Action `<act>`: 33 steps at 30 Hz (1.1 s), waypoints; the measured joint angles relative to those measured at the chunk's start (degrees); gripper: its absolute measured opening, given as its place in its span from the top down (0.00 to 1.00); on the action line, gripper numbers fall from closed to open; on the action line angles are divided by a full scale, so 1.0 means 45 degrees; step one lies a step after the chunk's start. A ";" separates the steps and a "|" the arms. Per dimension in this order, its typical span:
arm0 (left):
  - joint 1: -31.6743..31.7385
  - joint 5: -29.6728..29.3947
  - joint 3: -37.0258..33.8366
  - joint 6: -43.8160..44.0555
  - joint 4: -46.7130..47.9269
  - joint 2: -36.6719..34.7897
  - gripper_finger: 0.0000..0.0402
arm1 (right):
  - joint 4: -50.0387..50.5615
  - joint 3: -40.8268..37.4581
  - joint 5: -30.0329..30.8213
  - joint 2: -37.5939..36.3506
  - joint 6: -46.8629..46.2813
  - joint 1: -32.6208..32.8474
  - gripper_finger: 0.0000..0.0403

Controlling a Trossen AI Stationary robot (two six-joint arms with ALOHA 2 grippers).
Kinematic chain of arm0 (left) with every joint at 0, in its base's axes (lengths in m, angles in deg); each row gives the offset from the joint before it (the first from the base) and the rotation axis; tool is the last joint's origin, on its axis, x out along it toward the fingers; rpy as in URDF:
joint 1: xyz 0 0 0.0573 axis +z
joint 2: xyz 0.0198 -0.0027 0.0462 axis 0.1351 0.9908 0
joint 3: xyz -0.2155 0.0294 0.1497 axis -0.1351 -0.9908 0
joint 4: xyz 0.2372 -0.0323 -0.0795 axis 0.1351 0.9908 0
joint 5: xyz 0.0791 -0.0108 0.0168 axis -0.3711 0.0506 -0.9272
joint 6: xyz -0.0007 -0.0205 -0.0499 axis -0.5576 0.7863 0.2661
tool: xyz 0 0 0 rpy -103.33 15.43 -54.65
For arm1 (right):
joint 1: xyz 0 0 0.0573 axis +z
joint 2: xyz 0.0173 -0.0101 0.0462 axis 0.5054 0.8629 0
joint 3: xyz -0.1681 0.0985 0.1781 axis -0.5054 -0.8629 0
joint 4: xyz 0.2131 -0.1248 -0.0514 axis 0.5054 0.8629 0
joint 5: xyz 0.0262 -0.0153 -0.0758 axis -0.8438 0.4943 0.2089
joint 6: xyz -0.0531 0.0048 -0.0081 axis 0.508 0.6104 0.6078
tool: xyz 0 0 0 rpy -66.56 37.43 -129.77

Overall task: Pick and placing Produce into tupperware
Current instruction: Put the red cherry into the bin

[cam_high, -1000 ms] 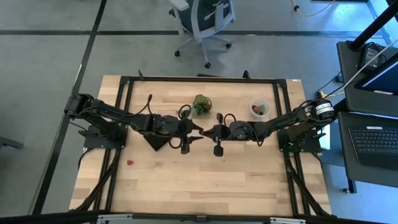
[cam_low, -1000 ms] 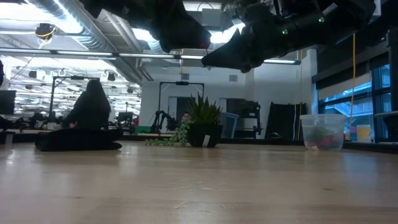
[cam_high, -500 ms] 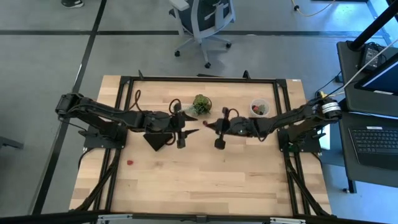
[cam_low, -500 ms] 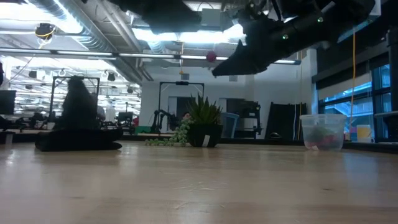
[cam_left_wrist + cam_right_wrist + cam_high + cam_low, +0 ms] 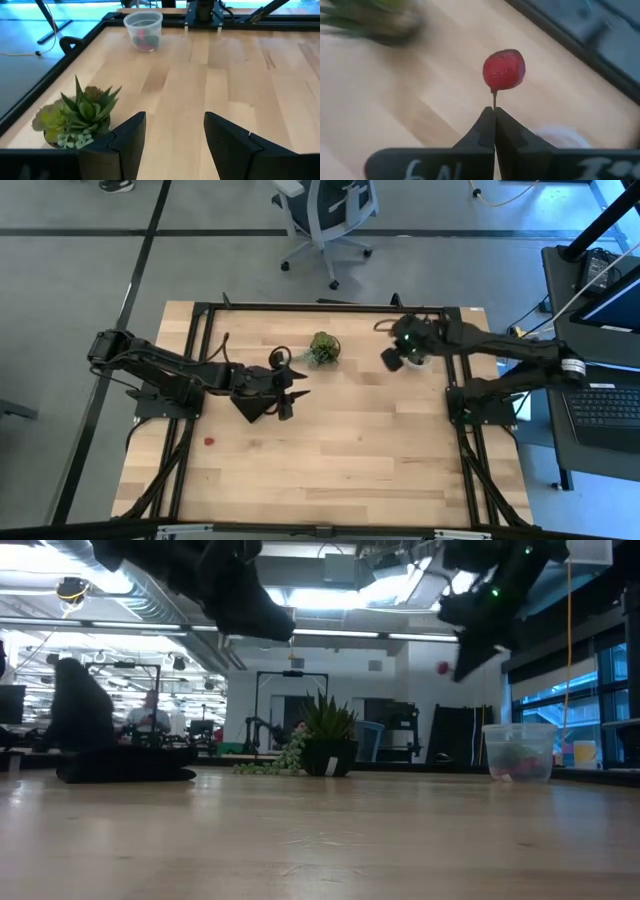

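My right gripper (image 5: pixel 494 111) is shut on a small red berry (image 5: pixel 504 70), which hangs in the air in the low view (image 5: pixel 443 668), left of the tupperware (image 5: pixel 518 752). In the high view this gripper (image 5: pixel 389 361) hovers beside the round translucent tub (image 5: pixel 422 358), which my arm partly covers. The tub stands on its base and holds red and dark pieces (image 5: pixel 143 30). My left gripper (image 5: pixel 291 392) is open above the table's middle, its fingers (image 5: pixel 131 142) wide apart and touching nothing. Another red berry (image 5: pixel 209 442) lies on the table at the near left. My right gripper pinches the berry's thin stem (image 5: pixel 493 98) between the very tips of its two fingers. The red body sits just past the fingertips, touching neither. The berry is lifted clear of the table.
A small green potted plant (image 5: pixel 323 347) stands far of centre, close to my left gripper (image 5: pixel 80 115). A flat black piece (image 5: pixel 250 408) lies under my left arm. A black frame (image 5: pixel 320 308) edges the table. Bare wood lies toward the near edge.
The two grippers stood tip to tip over the table's middle. My right gripper then carried the red berry toward the table's right and far side, up to the tub, and turned. My left gripper drew back toward the left edge.
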 joint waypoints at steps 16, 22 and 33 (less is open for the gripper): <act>0.0000 0.0000 -0.0241 0.0086 -0.0015 0.0000 0.52 | 0.2601 -0.0914 -0.2007 -0.0027 0.0157 -0.3294 1.00; 0.0000 0.0000 -0.0241 0.0086 -0.0015 0.0000 0.52 | 0.2642 -0.1712 -0.2356 -0.0023 0.0441 -0.3294 1.00; 0.0000 0.0000 -0.0241 0.0086 -0.0015 0.0000 0.52 | 0.2067 -0.2375 -0.2346 -0.0017 0.0458 -0.3294 1.00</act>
